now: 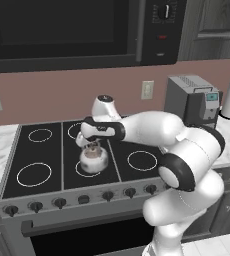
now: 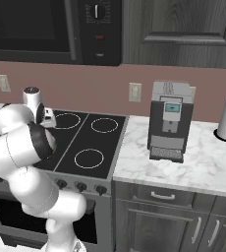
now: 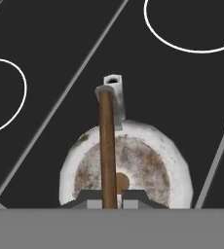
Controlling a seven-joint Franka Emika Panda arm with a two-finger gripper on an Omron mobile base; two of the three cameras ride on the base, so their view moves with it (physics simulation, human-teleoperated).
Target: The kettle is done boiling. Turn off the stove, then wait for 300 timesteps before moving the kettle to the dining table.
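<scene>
The two-finger gripper [image 3: 109, 198] sat clamped on the thin brown handle [image 3: 106, 146]; the squat silvery-white kettle [image 1: 93, 159] stood directly beneath, spout pointing away over the black glass stove [image 1: 34, 155].

Home kitchen: stove [image 1: 62, 150], microwave [image 1: 77, 30], marble counter [image 2: 203, 162], coffee machine [image 2: 170, 120].

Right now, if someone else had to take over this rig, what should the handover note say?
Claw: shut on the kettle's brown wire handle, seen from above in the hand view.
Kettle: sits on the front middle burner of the stove, not visibly lifted.
Done: the handle is grasped. Whether the burner is off cannot be told from the knobs.
Left: lift the kettle and carry it to the dining table.
</scene>
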